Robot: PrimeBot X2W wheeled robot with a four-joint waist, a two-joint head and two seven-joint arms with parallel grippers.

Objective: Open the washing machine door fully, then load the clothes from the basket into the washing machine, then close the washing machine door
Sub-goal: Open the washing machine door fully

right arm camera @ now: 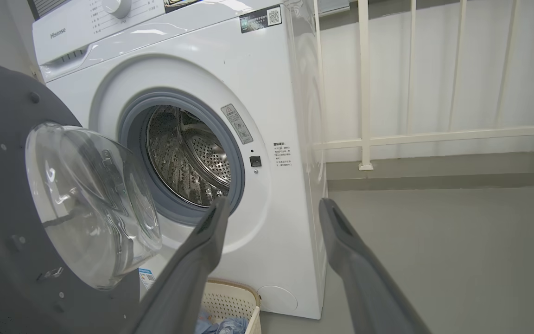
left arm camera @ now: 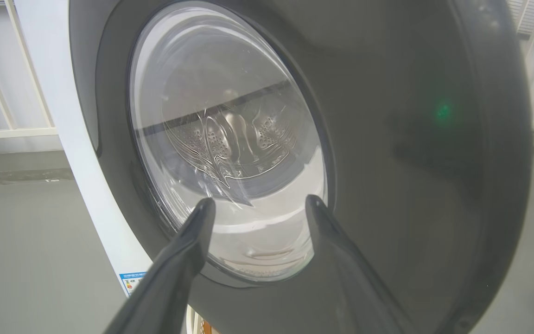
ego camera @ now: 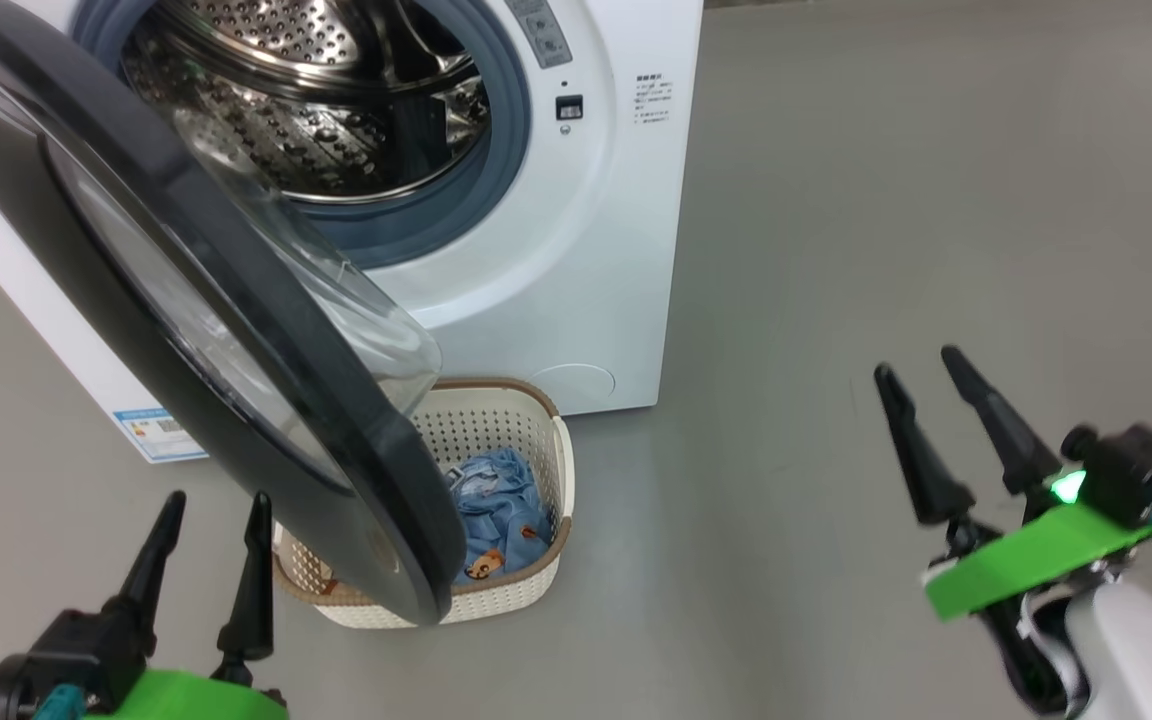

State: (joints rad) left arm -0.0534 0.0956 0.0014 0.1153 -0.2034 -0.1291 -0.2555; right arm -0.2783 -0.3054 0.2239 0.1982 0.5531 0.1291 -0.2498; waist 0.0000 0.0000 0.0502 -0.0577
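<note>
Big round black-ringed glass washing machine door (ego camera: 196, 320) stands part open above the cream perforated plastic basket (ego camera: 536, 440) w/ light-blue printed clothes (ego camera: 501, 510), in front of the white boxy washing machine (ego camera: 576, 250). Left end effector (ego camera: 218, 500) is spread near the door's outer side. Right end effector (ego camera: 916, 362) is spread, empty, well apart.
</note>
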